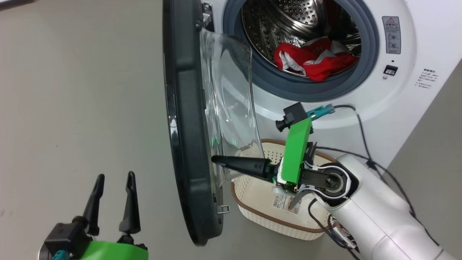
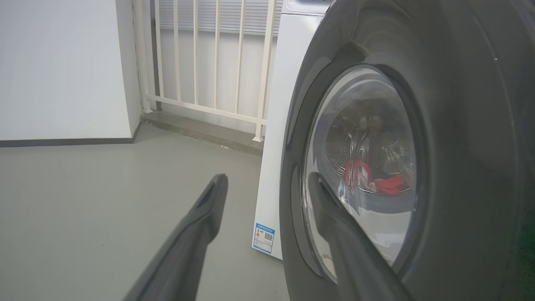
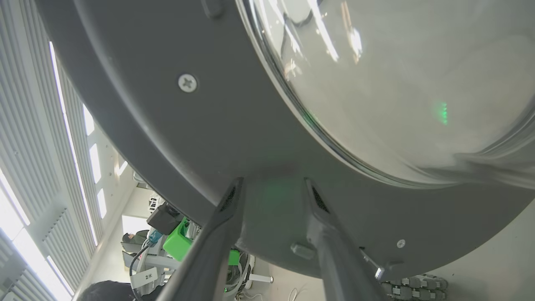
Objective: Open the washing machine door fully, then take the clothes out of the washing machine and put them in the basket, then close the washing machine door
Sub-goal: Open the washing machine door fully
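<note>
- The door (image 1: 184, 119) stands swung out from the washer (image 1: 415, 54). The head view shows it edge-on, its glass (image 1: 227, 101) bulging toward the opening.
- The clothes (image 1: 314, 59) lie in a red and white heap low at the front of the drum (image 1: 288, 21), just behind the grey ring (image 1: 288, 90).
- The basket (image 1: 260, 213) sits on the floor (image 1: 72, 108) below the opening, just beside the door's inner side. A paper label (image 1: 283, 202) shows on its bottom.
- The right gripper (image 1: 213, 159) reaches across above the basket to the door's inner rim, just below the glass. In the right wrist view its fingers (image 3: 225, 225) are parted with nothing between them, so it is released. The tips seem to meet the rim, though real contact is hard to judge at this angle.
- The left gripper (image 1: 115, 174) hangs over the floor on the door's outer side, apart from it. Its fingers are spread wide and hold nothing.
</note>
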`<state>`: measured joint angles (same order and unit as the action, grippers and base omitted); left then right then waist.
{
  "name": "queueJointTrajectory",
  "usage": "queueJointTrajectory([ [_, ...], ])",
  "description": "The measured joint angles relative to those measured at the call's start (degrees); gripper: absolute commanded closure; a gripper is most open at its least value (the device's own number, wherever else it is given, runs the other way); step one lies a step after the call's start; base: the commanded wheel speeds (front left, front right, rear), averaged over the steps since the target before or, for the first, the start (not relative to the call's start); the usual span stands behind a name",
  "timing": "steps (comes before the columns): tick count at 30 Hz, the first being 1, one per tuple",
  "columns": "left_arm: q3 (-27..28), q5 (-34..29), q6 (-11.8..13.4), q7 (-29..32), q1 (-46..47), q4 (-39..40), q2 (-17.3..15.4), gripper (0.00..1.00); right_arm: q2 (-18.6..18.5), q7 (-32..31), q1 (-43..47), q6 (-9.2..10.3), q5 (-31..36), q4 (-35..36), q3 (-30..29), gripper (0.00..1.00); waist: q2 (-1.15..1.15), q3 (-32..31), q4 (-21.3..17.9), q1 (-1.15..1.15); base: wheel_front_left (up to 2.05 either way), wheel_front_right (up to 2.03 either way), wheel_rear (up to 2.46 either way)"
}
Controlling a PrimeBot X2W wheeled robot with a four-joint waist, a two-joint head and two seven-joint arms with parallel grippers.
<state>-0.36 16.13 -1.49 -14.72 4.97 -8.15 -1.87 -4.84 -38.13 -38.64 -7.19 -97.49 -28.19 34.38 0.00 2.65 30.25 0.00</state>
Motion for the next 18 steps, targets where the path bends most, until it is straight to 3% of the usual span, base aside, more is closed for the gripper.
queueJointTrajectory([
  [8,0.2,-0.1,-0.1,0.0,-0.1,-1.0,0.0,0.00,-6.3,11.2,3.9,-0.01,15.5,7.8,3.5,0.00,0.00,-0.6,-1.3,0.00,0.00,0.00,0.00],
  [11,0.2,-0.1,-0.1,0.0,-0.1,-1.0,0.0,0.00,-7.9,14.6,4.6,-0.01,17.8,8.9,5.2,0.00,0.00,-0.7,-1.6,0.00,0.00,0.00,0.00],
  [12,0.3,-0.1,-0.1,0.0,-0.1,-1.0,0.0,0.00,-9.7,18.5,4.7,-0.01,21.5,9.6,7.7,0.00,0.00,-0.7,-2.0,0.00,0.00,0.00,0.00],
  [13,0.3,-0.1,-0.1,0.0,-0.1,-1.0,0.0,0.00,-9.7,18.5,4.7,-0.01,21.5,9.6,7.7,0.00,0.00,-0.7,-2.0,0.00,0.00,0.00,0.00],
  [14,0.3,-0.1,-0.1,0.0,-0.1,-1.0,0.0,0.00,-11.3,23.3,4.7,-0.01,24.8,9.8,9.6,0.00,0.00,-0.8,-2.3,0.00,0.00,0.00,0.00],
  [18,0.3,-0.2,-0.1,0.0,-0.2,-1.0,0.0,0.00,-13.3,30.4,4.7,-0.01,30.7,9.0,12.9,0.00,0.00,-0.9,-2.7,0.00,0.00,0.00,0.00],
])
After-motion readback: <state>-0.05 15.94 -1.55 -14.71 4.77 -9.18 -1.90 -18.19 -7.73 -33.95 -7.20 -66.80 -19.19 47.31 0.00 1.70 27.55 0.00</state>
